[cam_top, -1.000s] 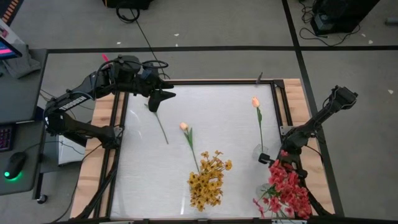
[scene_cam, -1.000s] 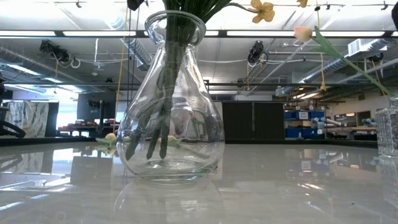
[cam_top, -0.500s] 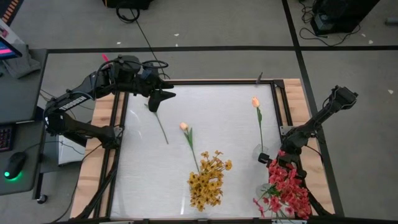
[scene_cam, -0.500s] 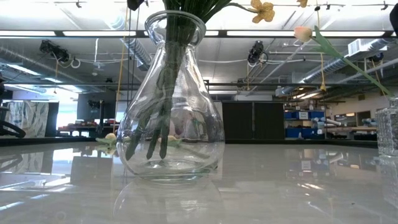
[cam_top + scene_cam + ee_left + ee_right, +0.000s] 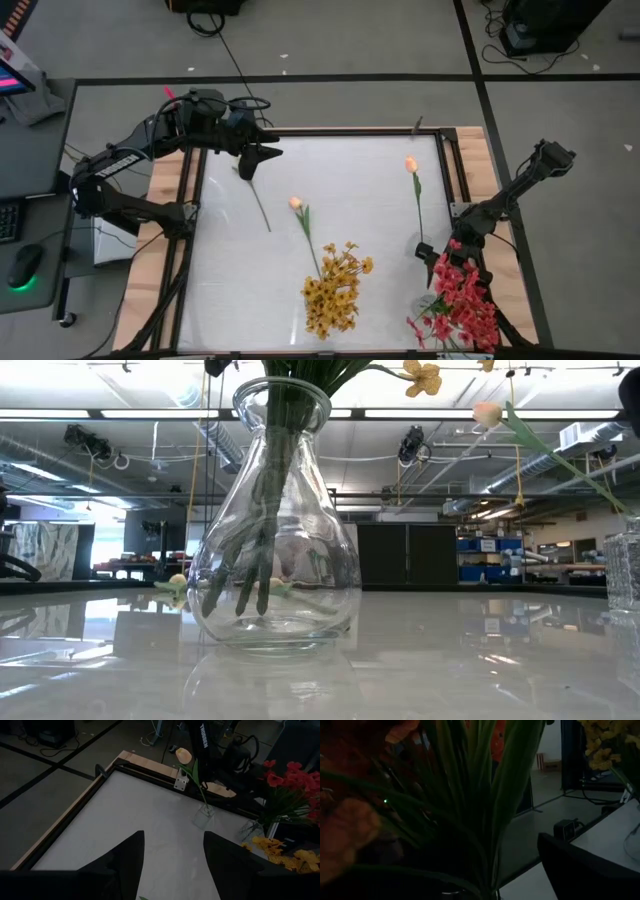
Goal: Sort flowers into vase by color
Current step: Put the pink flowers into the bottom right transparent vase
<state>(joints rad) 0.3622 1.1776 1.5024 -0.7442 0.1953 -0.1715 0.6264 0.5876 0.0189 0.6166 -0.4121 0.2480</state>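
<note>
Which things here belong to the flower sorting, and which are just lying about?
On the job: yellow flowers in the glass vase; red flowers; peach tulip in the small vase; second tulip lying on the table; left gripper; right gripper by the red flowers.
Lying about: computer mouse; floor cables.

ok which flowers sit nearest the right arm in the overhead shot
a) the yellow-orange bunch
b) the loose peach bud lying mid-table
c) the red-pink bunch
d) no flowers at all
c, in the high view the red-pink bunch sits at the table's right edge just below the right hand, while the yellow-orange bunch stands nearer the table's middle.
</note>
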